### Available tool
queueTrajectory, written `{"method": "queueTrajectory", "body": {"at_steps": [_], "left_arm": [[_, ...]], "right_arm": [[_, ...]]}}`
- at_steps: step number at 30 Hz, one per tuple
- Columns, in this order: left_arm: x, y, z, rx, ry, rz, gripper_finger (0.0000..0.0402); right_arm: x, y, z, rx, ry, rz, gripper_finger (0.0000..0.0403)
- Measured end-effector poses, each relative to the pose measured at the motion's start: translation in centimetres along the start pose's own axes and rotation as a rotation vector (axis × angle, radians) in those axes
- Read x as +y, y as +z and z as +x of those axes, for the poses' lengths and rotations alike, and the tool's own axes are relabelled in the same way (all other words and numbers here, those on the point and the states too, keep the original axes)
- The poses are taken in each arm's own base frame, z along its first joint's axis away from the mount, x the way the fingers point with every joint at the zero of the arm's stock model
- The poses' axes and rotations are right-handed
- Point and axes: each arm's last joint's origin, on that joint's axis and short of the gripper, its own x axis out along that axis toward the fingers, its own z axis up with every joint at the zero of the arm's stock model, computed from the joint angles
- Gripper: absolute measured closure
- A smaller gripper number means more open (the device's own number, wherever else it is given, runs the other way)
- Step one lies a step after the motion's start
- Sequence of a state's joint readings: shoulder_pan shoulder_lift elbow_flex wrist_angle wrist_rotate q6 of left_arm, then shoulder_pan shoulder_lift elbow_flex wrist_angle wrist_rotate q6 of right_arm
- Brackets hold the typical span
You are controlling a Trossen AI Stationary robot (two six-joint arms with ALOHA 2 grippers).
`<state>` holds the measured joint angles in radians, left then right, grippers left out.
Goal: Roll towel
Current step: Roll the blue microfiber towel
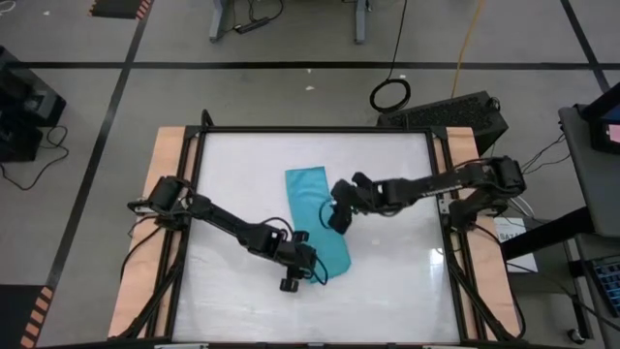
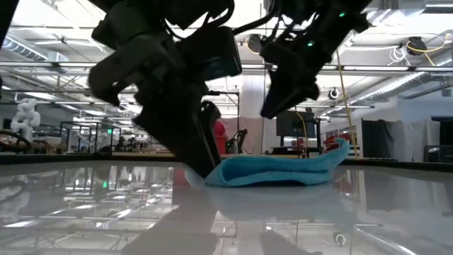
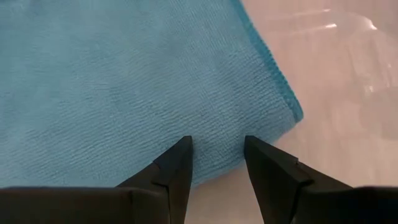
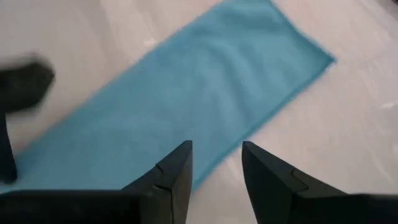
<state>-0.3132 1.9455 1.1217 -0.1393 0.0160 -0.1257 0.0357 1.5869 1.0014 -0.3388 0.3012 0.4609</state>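
Soft, light towel (image 1: 315,218) lying flat mid-table: my left pincer (image 3: 216,163), open at its near short edge, should pinch there; my right pincer (image 4: 216,167) hovers open over one long edge.

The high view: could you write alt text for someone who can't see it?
A turquoise towel lies flat on a white table, seen from above. The left gripper is at its near end, and the right gripper is open beside its long edge.

The towel (image 1: 315,215) is plain turquoise-blue, without pattern, its hem a slightly deeper blue. Beneath it the bench (image 1: 387,281) is glossy white, framed by pale wood strips along both sides. Both arms are black, as are the left tool (image 3: 216,158) and right tool (image 4: 216,163) over the towel.
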Motion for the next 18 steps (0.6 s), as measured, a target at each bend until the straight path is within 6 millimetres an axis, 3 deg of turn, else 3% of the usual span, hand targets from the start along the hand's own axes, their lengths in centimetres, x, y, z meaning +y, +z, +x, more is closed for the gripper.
{"method": "queueTrajectory", "body": {"at_steps": [4,8,18], "left_arm": [[-0.6,-0.3,0.2,0.027,-0.024,0.012,0.0249],[-1.1,-0.5,0.1,0.037,-0.041,0.022,0.0249],[-1.4,-0.9,0.0,0.092,-0.097,0.042,0.0249]], "right_arm": [[-1.6,1.0,1.5,-0.004,0.032,0.013,0.0273],[-2.3,0.8,3.6,0.043,0.044,0.017,0.0273],[-1.8,-1.1,8.2,0.109,0.074,-0.027,0.0273]]}}
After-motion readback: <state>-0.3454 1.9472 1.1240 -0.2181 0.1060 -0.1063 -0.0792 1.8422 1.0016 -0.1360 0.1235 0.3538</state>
